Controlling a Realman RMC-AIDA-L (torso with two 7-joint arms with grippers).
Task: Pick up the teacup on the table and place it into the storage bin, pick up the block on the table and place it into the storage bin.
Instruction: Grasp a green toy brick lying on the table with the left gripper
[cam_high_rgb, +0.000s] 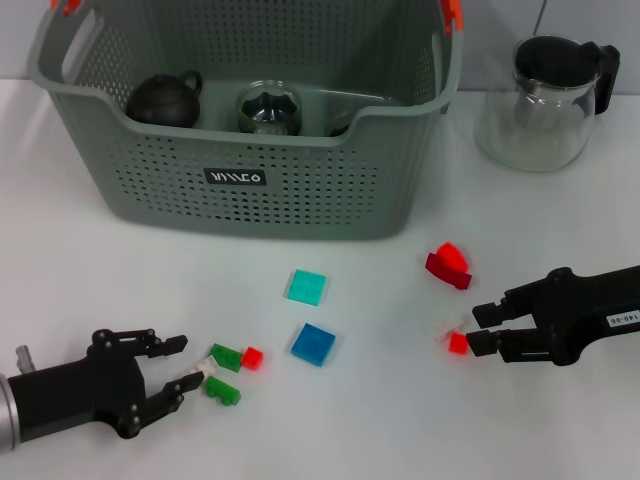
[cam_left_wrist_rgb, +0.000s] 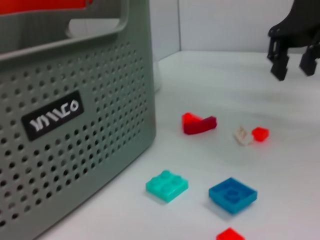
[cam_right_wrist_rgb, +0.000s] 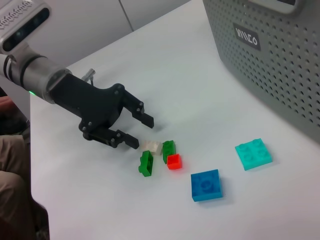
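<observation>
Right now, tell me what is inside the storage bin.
Inside the storage bin, the head view shows a dark round teapot and a clear glass vessel beside it. A dark object peeks over the front rim; the wall hides the rest.

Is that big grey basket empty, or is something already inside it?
Not empty. The storage bin holds a dark teapot and a glass piece, seen over its rim.

- white table (cam_high_rgb: 120, 290) carries everything;
- storage bin (cam_high_rgb: 250, 190) at the back; glass teapot (cam_high_rgb: 545, 100) beside it, to the right;
- loose blocks in front: teal (cam_high_rgb: 306, 287), blue (cam_high_rgb: 314, 344), dark red (cam_high_rgb: 448, 268), small red (cam_high_rgb: 458, 343), two green (cam_high_rgb: 224, 372)
</observation>
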